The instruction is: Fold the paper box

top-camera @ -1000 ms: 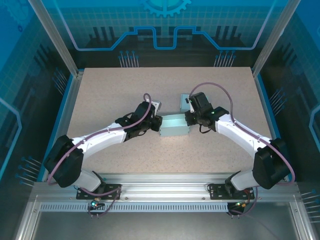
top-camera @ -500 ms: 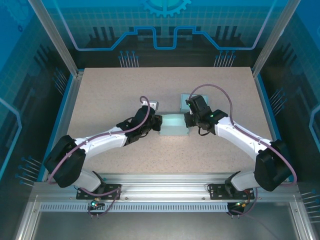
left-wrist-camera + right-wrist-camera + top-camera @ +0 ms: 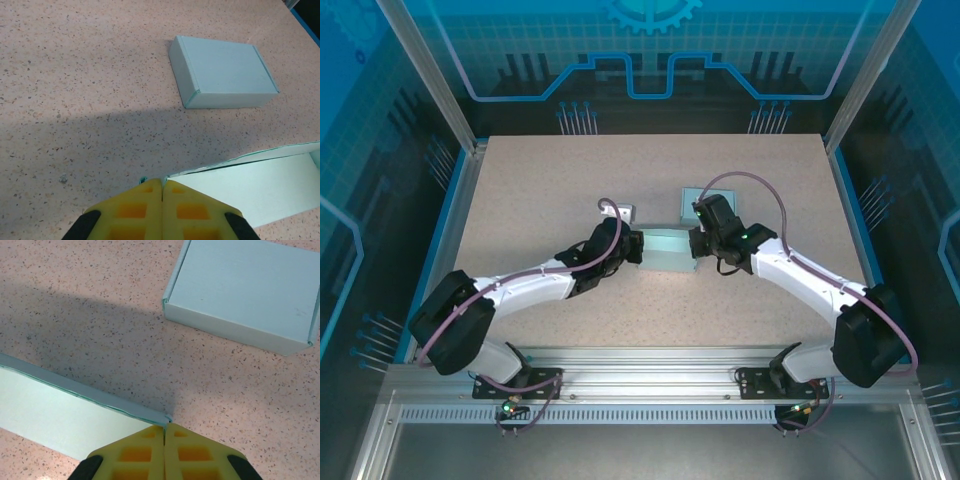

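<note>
Near the middle of the table, the left gripper had its yellow pads pressed fully together at the left end of the paper box. The right gripper was likewise squeezed tight at the right end. Whether either pinched any paper was unclear. Just beyond, slightly right, lay a closed box.

Bare counter gives free passage at the far, left and near sides. A closed box sits just beyond the right tool; the paper box fills the middle.
</note>
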Controlling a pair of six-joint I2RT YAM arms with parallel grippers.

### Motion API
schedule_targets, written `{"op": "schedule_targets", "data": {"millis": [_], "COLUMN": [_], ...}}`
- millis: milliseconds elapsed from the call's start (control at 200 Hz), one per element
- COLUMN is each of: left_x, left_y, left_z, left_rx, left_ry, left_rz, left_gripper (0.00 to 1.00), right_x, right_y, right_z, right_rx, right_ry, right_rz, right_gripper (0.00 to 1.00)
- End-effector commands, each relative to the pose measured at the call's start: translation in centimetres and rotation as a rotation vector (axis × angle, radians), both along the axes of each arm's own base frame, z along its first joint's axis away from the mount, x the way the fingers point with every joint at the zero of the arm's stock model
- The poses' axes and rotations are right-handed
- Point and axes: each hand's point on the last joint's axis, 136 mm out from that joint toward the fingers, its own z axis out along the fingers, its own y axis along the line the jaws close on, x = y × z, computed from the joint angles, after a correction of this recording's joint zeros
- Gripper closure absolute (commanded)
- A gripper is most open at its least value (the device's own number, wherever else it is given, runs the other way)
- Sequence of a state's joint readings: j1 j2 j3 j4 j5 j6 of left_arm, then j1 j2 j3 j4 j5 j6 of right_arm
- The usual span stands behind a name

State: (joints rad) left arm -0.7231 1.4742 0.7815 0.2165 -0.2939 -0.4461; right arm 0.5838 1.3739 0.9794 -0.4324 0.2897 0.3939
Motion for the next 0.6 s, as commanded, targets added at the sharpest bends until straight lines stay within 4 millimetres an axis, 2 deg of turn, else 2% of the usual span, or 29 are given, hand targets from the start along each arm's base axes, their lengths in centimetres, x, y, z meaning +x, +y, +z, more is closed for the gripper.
{"op": "schedule_targets", "data": {"millis": [0,140,330,595], "left_x": [-2.2,-2.3,-2.7,-3.4], "left_y": [-1.2,-1.1,-1.3,-1.5], "left_z": [-2.0,-2.6,-4.0,-4.8], "left_rx": [0.011,0.032,0.061,0.127], "left_ry": [0.049,0.050,0.065,0.049], "left_rz": [-0.086,-0.090,-0.101,-0.115], "left_gripper": [0.94,0.95,0.97,0.98], "right_x": [-1.7,-1.5,-1.0,-0.3], "right_y": [2.5,2.7,4.0,5.5], "right_z": [-1.3,-1.1,-0.2,0.8], "right_rx": [0.064,0.097,0.182,0.257], "right_ry": [0.061,0.077,0.092,0.099], "right_rz": [0.070,0.030,0.004,0.007], "right_gripper": [0.92,0.92,0.92,0.92]}}
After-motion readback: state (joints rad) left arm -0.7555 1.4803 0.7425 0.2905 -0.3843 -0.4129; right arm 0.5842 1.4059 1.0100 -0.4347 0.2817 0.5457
